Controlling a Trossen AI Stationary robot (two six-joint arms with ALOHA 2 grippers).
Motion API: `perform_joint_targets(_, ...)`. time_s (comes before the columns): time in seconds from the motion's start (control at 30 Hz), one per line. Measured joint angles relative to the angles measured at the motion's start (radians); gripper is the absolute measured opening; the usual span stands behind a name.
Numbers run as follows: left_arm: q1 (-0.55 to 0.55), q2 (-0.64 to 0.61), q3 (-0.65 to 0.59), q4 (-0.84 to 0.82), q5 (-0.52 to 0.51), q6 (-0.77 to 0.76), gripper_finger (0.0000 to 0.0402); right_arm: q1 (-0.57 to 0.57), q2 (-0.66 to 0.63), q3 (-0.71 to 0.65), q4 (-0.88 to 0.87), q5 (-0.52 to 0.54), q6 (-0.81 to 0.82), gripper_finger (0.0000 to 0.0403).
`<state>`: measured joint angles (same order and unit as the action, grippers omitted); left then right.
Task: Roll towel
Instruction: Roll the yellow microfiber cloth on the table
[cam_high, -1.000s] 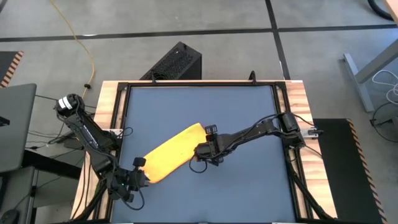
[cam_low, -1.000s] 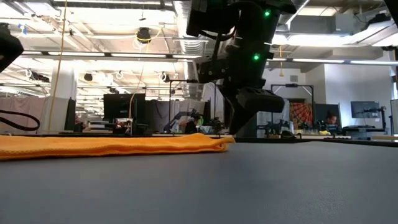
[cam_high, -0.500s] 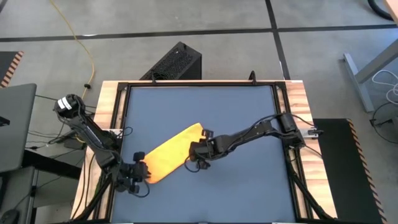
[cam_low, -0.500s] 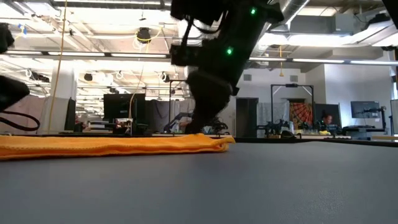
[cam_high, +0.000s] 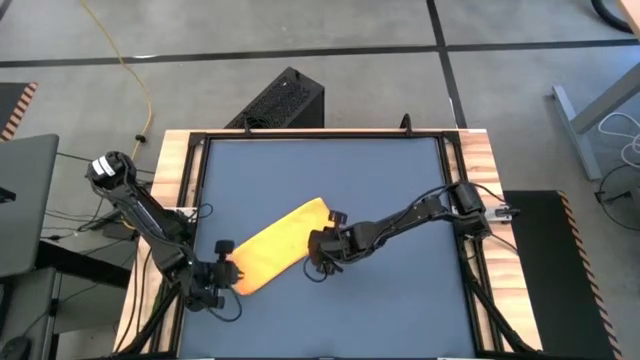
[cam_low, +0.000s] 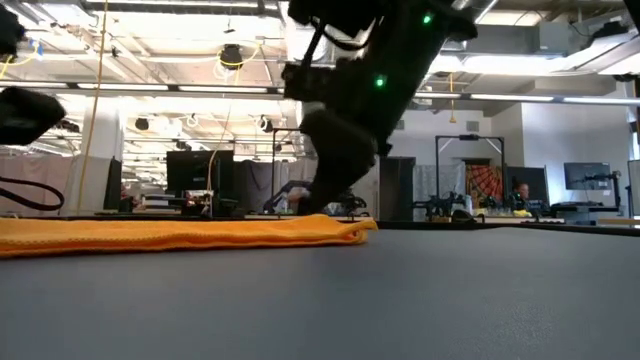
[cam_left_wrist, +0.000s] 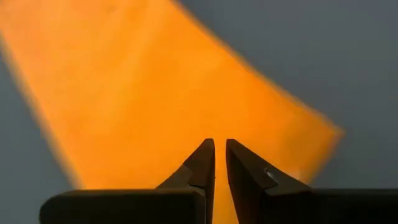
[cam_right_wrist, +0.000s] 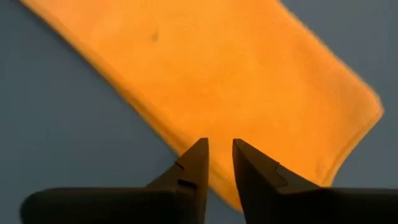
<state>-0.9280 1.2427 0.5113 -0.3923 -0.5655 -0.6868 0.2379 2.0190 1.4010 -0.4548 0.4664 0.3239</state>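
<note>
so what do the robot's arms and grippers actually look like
Both are slim, dark, jointed arms with thin black cables looping alongside. The left arm has white stripe-like patches on its base joint; the right arm shows a small light patch near its base. From table height, green indicator lights glow on an arm's housing. Each wrist view shows two dark, wedge-shaped fingers tapering to points.
</note>
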Motion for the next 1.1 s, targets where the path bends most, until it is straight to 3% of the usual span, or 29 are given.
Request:
perform_joint_targets(0.13,0.034,0.002,-0.004,-0.102,-0.010,-0.061,0.0029,0.001,0.012,-0.002,-0.028,0.002,0.052,0.0065)
perform_joint_targets(0.33,0.054,0.002,-0.074,-0.040,0.126,-0.143,0.0029,-0.020,0.013,-0.044,-0.025,0.009,0.117,0.0016)
perform_joint_targets(0.53,0.053,0.002,-0.090,0.063,0.153,-0.201,0.0029,-0.069,0.006,-0.151,0.091,0.006,0.135,0.0023)
perform_joint_targets(0.93,0.052,0.003,-0.091,0.455,0.200,-0.089,0.0029,-0.253,0.017,-0.177,0.328,0.030,-0.178,0.0021)
perform_joint_targets(1.1,0.052,0.003,-0.081,0.535,0.231,0.031,0.0029,-0.318,0.011,-0.120,0.301,0.012,-0.262,0.0032)
